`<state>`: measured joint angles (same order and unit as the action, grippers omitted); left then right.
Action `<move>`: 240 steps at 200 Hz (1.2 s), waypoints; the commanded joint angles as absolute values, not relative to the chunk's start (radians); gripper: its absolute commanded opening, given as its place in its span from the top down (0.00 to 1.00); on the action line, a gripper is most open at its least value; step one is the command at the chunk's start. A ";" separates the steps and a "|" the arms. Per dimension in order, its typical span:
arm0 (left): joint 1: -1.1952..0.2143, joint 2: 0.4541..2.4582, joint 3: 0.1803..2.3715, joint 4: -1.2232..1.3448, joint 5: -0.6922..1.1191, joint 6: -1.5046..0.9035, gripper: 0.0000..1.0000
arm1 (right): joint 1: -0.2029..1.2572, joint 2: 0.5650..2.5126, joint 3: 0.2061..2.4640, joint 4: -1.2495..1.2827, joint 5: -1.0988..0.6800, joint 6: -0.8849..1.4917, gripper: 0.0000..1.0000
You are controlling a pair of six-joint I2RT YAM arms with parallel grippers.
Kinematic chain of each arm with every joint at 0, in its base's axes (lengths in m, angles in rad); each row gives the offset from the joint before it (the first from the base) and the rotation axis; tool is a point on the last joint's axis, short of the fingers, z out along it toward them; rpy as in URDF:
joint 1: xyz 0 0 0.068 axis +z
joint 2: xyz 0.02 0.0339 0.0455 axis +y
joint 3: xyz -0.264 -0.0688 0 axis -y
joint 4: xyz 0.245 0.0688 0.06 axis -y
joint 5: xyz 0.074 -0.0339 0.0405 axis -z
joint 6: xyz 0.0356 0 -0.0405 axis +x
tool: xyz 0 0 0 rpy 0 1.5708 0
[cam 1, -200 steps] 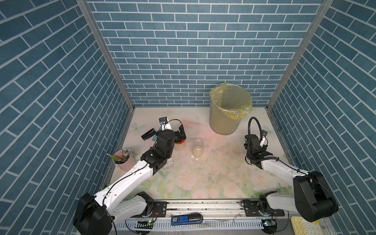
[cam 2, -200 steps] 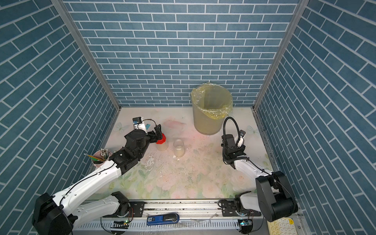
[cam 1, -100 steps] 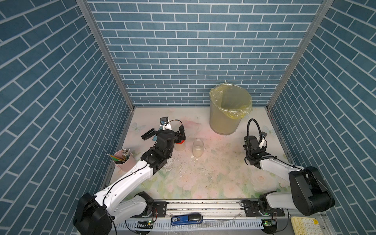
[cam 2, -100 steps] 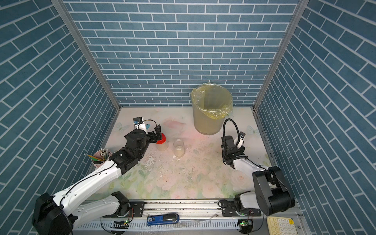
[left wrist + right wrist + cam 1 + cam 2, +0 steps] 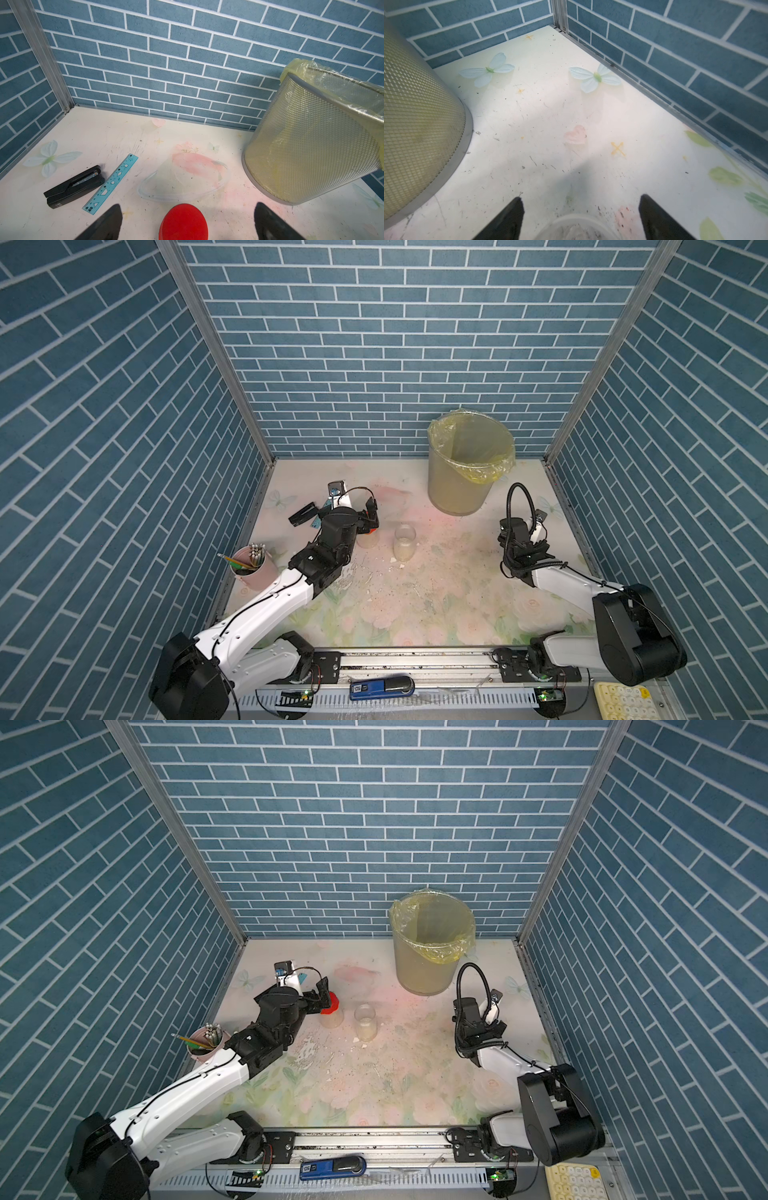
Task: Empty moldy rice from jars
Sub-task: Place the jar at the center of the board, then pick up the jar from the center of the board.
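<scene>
A clear jar with a red cap [image 5: 368, 536] [image 5: 184, 222] stands left of centre. My left gripper [image 5: 188, 205] [image 5: 371, 512] hangs over it, open, with a finger on each side of the cap and not touching. Beside it an uncapped clear jar [image 5: 404, 541] [image 5: 365, 1022] holds a pale layer of moldy rice [image 5: 404, 552] at its bottom. A pale oval is printed on the table beyond the red cap. My right gripper [image 5: 581, 197] [image 5: 535, 531] is open near the right wall. Between its fingers lies a clear round rim [image 5: 577, 227]; lid or jar, I cannot tell.
A mesh bin with a yellow bag [image 5: 467, 464] stands at the back right. A pink pencil cup [image 5: 251, 568] is by the left wall, with a black stapler [image 5: 74, 187] and a blue ruler [image 5: 112, 182] behind the left gripper. White crumbs [image 5: 353, 572] litter the middle.
My right gripper has gone from half open to wide open, leaving the clear round thing on the table between its fingers. The left arm and both jars have not moved.
</scene>
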<state>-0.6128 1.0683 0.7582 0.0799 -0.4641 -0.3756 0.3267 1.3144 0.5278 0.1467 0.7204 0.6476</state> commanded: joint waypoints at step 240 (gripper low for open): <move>-0.606 0.863 0.573 -0.062 -0.589 -0.473 0.00 | 0.953 1.467 0.892 0.110 0.194 0.317 0.02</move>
<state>-0.6117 0.9035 0.5869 -0.0563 -0.5617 -0.4568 0.9375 1.4082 0.8852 -0.0113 0.2676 0.3672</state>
